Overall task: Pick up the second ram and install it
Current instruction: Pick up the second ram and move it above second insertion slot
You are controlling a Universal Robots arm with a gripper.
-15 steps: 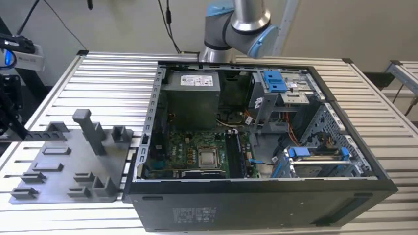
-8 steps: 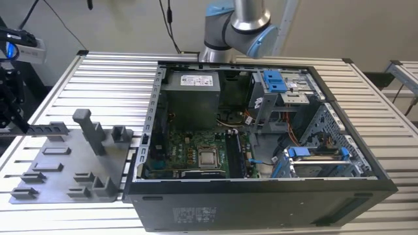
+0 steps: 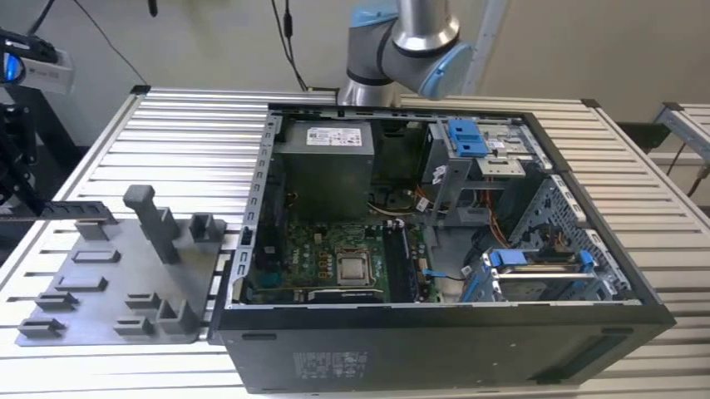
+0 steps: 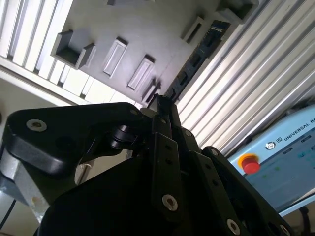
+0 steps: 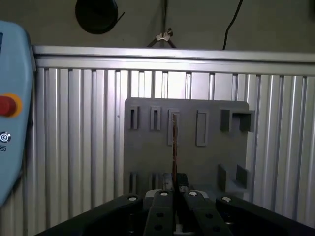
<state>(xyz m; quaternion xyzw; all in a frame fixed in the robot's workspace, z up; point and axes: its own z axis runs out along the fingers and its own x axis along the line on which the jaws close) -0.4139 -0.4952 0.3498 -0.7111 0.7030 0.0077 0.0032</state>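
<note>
The gripper [image 5: 173, 189] is clamped on the second ram [image 5: 174, 142], its black fingers pressed against the stick's flat faces. In the second wrist view the gripper [image 4: 160, 110] holds one end while the dark stick [image 4: 197, 59] runs out lengthwise beyond the fingertips.

The slatted aluminium table [image 3: 166, 141] spans the exterior view. At its centre and right sits the open computer case [image 3: 444, 349], with the motherboard [image 3: 322, 241] exposed. The robot arm [image 3: 405, 41] rises at the top centre. The grey holder tray [image 3: 111, 274] lies at the exterior view's lower left.

In the first wrist view the ram stands edge-on in front of the tray [image 5: 187, 162]; whether they touch, I cannot tell. A pale blue teach pendant [image 5: 10, 98] with a red button [image 5: 6, 105] lies beside the slats.
</note>
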